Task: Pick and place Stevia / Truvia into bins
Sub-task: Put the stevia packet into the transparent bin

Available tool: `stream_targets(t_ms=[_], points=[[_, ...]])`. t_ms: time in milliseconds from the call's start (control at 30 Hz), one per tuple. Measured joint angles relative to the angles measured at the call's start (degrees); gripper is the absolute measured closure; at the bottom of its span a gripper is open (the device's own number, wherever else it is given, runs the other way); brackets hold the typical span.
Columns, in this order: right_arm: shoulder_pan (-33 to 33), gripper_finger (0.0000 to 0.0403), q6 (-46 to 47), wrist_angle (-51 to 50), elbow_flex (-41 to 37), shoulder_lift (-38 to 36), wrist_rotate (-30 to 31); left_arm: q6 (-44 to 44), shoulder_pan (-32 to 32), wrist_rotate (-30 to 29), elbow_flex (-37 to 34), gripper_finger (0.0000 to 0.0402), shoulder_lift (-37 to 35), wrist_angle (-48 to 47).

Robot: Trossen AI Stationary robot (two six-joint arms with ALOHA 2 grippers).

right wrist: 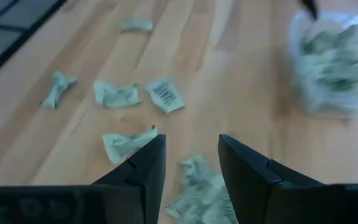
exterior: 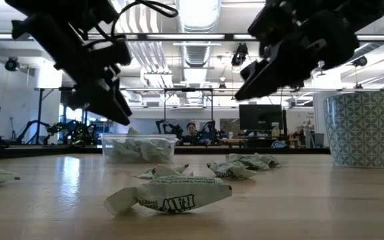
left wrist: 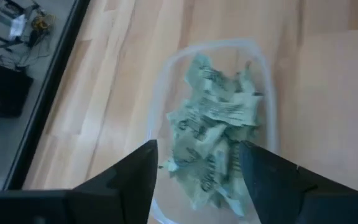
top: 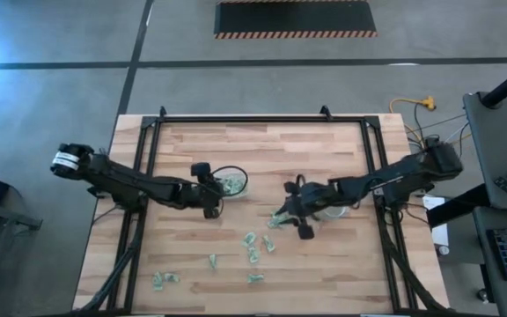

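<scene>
1. Now the left gripper [left wrist: 197,174] hangs spread wide and empty over the clear tub [left wrist: 160,93], which is full of packets [left wrist: 213,137].
2. Right gripper [right wrist: 191,168], parted and empty, hovers above loose packets [right wrist: 166,93] scattered on the table [top: 324,255].

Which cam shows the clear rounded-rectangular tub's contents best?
Left wrist view: it looks straight down into the clear rounded-rectangular tub, heaped with pale green packets. High view shows it small, low view side-on, right wrist blurred.

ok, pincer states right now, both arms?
Left pincer: open, empty, above the tub of packets.
Right pincer: open, holding nothing, over loose packets on the table.
</scene>
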Motion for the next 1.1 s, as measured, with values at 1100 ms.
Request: stream_targets(t_ms=[1100], points=[[0.11,0.0303,-0.61,-14.37,11.11,12.30,6.69,-15.19,-19.42,-5.24,-0.46,0.0189,-9.97,-3.05]])
